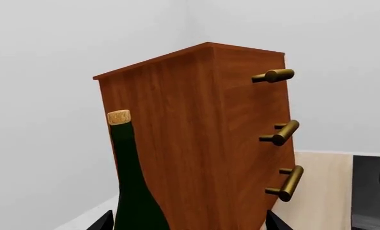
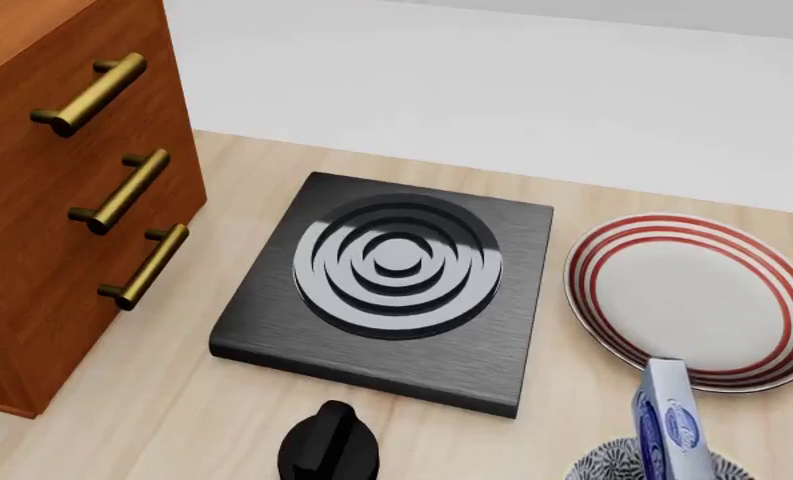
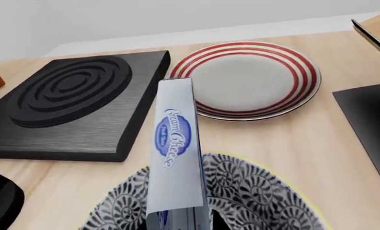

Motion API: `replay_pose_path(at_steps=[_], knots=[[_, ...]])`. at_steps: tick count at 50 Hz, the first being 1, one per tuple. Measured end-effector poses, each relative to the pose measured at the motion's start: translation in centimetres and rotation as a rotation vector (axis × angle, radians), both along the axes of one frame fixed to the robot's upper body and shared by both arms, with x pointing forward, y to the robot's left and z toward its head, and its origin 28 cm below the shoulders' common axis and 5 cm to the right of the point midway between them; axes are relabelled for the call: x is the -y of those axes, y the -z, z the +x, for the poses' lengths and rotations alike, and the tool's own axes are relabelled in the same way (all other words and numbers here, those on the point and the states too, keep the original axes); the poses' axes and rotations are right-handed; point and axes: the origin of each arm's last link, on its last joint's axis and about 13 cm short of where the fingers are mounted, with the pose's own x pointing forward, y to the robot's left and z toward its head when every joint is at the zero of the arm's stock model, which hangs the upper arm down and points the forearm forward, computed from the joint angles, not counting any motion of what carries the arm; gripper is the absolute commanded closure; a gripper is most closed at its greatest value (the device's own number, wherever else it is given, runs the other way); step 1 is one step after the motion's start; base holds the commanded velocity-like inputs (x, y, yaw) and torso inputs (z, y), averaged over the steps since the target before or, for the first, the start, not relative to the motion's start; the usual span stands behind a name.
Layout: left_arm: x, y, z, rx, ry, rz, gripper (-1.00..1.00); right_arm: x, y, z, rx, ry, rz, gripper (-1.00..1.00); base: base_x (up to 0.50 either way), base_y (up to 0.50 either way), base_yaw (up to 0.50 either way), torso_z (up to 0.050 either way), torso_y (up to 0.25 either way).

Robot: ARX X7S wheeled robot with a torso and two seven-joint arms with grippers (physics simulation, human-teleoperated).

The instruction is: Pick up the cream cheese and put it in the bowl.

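The cream cheese, a silver-grey box with a blue oval logo, stands on edge between the jaws of my right gripper, which is shut on it. It hangs just over the bowl, which has a black-and-white floral pattern and a yellowish rim. In the head view the cream cheese and the bowl's rim sit at the bottom right edge; the right gripper itself is out of that view. My left gripper is open and empty, with only its black fingertips showing.
A white plate with red rings lies behind the bowl. A black burner block sits mid-table with a black knob in front. A wooden drawer cabinet stands left; a dark bottle stands beside it.
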Motion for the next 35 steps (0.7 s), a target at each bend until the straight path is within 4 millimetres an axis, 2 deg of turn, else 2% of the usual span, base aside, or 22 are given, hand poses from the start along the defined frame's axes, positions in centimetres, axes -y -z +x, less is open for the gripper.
replay_pose_path(at_steps=[9, 10, 21, 35], knots=[[0.0, 0.0, 0.1, -0.001, 0.001, 0.000, -1.00, 0.0, 0.1, 0.1, 0.001, -0.001, -0.001, 1.00, 0.00, 0.00, 0.00, 0.000, 0.000], [0.0, 0.0, 0.1, -0.001, 0.001, 0.000, -1.00, 0.0, 0.1, 0.1, 0.001, -0.001, -0.001, -1.00, 0.00, 0.00, 0.00, 0.000, 0.000], [0.0, 0.0, 0.1, -0.002, 0.001, -0.001, -1.00, -0.3, -0.5, -0.3, 0.004, -0.020, -0.039, -1.00, 0.00, 0.00, 0.00, 0.000, 0.000], [0.1, 0.1, 0.0, -0.004, 0.003, -0.002, -1.00, -0.6, -3.3, -1.8, 0.086, -0.017, -0.089, -1.00, 0.00, 0.00, 0.00, 0.000, 0.000]])
